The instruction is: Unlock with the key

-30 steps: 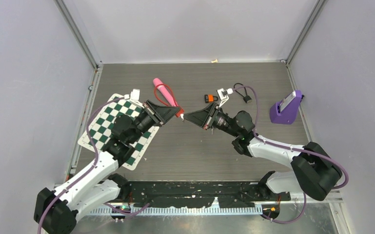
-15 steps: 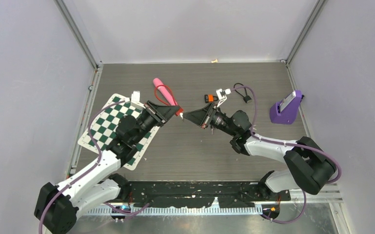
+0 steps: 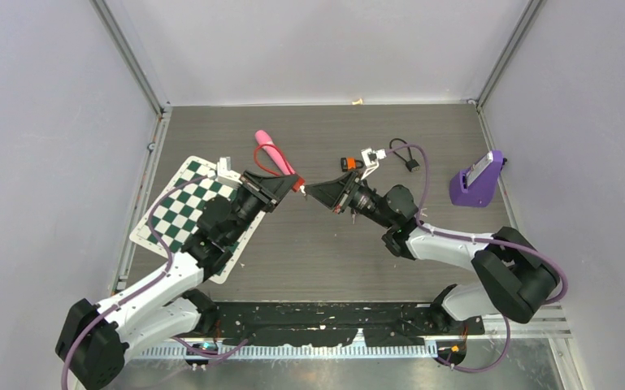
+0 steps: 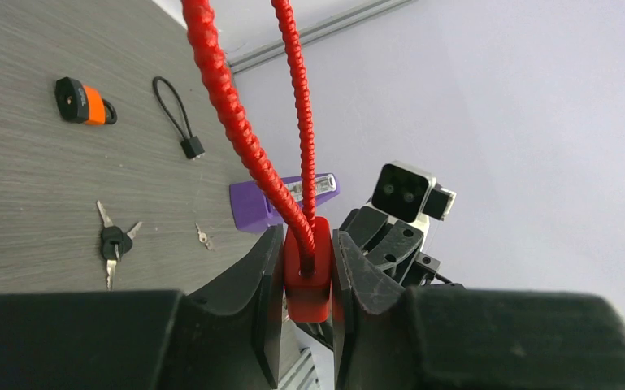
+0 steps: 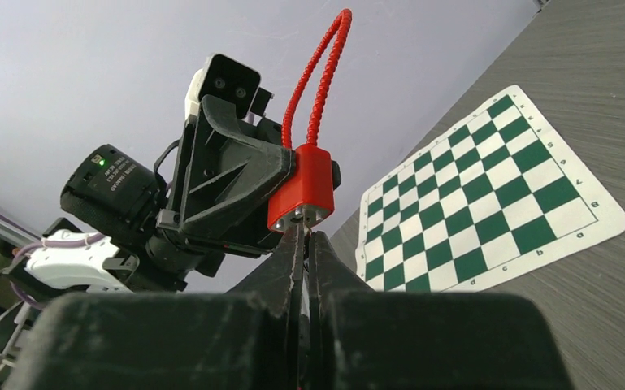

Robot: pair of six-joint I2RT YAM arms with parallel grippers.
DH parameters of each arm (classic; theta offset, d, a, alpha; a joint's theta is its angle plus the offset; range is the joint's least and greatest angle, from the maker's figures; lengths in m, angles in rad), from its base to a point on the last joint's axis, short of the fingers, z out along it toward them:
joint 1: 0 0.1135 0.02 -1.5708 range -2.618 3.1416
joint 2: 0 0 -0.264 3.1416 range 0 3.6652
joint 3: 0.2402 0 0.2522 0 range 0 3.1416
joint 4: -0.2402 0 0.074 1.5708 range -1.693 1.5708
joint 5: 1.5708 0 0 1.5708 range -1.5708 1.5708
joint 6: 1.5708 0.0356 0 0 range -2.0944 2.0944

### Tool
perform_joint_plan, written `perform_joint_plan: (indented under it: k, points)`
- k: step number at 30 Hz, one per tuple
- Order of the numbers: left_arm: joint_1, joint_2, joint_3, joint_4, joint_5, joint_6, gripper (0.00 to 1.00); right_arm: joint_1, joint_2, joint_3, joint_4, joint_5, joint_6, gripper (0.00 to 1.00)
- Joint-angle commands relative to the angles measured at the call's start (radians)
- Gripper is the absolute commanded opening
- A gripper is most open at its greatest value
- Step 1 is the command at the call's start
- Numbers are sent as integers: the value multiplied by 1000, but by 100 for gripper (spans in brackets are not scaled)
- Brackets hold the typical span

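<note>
My left gripper (image 3: 292, 184) is shut on the red body of a cable padlock (image 4: 307, 272), held above the table with its red cable loop (image 4: 248, 138) running away from the jaws. In the right wrist view the lock (image 5: 302, 188) faces me, its metal underside down. My right gripper (image 3: 310, 191) is shut on a thin key (image 5: 301, 229), whose tip meets the keyhole at the lock's base. The two grippers meet tip to tip over the table's middle.
A green-and-white chequered mat (image 3: 180, 213) lies under the left arm. A pink tube (image 3: 273, 149), an orange-and-black padlock (image 3: 348, 163), a black piece with a black cord (image 3: 371, 154) and a purple stand (image 3: 478, 179) lie further back. Loose keys (image 4: 114, 241) lie on the table.
Both grippers have shifted slightly left and back, staying tip to tip. The right arm's elbow has swung in toward the middle.
</note>
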Motion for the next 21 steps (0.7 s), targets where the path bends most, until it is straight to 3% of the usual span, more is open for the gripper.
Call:
perform_joint_plan:
  k: [1, 9, 14, 21]
  points:
    - [-52, -16, -33, -51, 275, -69, 0, 22, -29, 76, 28, 81, -113, 5]
    - [-3, -28, 29, -14, 303, -40, 0, 51, 85, 32, 159, 87, -8, 5]
    - [-44, -40, 46, -143, 308, 56, 0, 50, 30, 97, 45, 87, -2, 5]
    - [-113, -27, 71, -196, 374, 139, 0, 13, -67, 171, -155, 123, -155, 5]
